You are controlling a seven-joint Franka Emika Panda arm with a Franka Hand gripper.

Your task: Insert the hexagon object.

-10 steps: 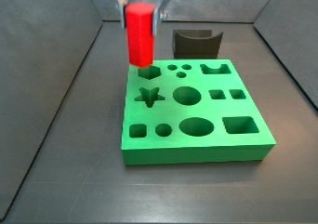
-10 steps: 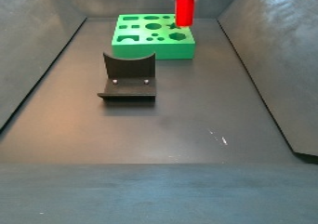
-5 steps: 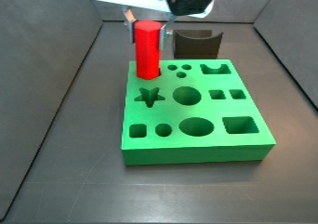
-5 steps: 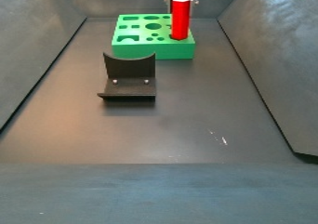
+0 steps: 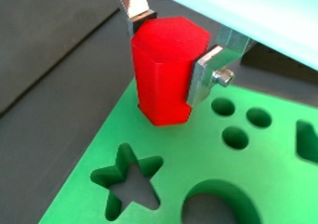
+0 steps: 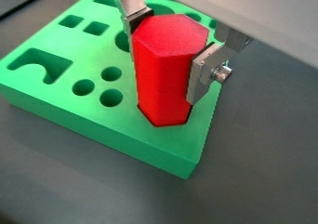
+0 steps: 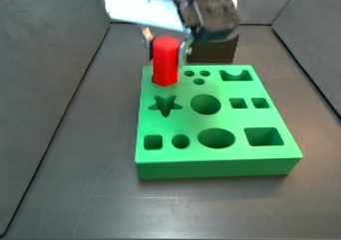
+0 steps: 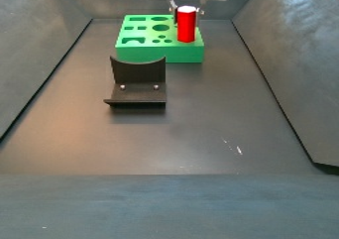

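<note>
The hexagon object [image 5: 162, 70] is a red prism. It stands upright with its lower end in the hexagonal hole at a corner of the green block [image 5: 180, 146]. My gripper [image 5: 168, 56] is shut on its upper part, one silver finger [image 5: 206, 68] on each side, as both wrist views show [image 6: 166, 59]. In both side views the red peg [image 7: 166, 63] [image 8: 187, 23] sticks up from the green block [image 7: 213, 162] [image 8: 146, 51] under the gripper [image 7: 166, 37].
The block has other holes: a star [image 5: 125, 177], small rounds [image 5: 236, 135] and a big round one. The dark fixture [image 8: 137, 82] stands on the floor near the block [image 7: 220, 50]. Grey sloping walls [image 8: 34, 64] enclose the floor.
The gripper has come down with the peg. The peg has sunk deeper into the hole, so less of it shows. The green block has shifted slightly.
</note>
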